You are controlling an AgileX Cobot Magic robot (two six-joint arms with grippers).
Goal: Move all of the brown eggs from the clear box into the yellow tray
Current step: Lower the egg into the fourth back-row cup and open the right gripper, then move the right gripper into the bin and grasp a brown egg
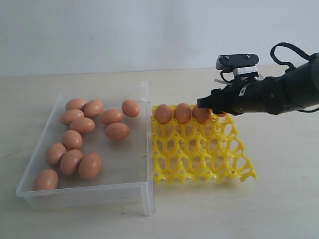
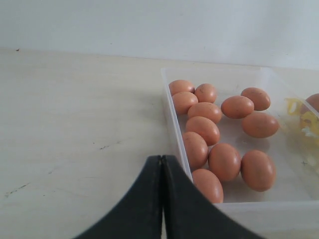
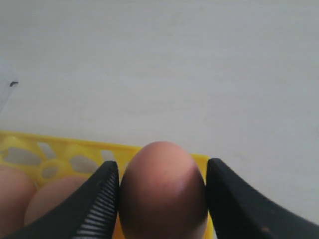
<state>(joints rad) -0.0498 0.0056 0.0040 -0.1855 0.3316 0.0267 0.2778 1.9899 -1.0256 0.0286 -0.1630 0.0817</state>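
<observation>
Where our left gripper (image 2: 162, 159) hangs near the clear box (image 1: 37, 191), its jaws are pressed together on nothing. We count twelve brown eggs (image 1: 82, 125) lying loose in that box. Just right of it sits the yellow tray (image 1: 199, 149), with eggs standing along its far row. Our right gripper (image 3: 163, 169) reaches over that row, its fingers (image 3: 99, 199) spread wide and clamped on either side of one upright brown egg (image 3: 162, 204).
</observation>
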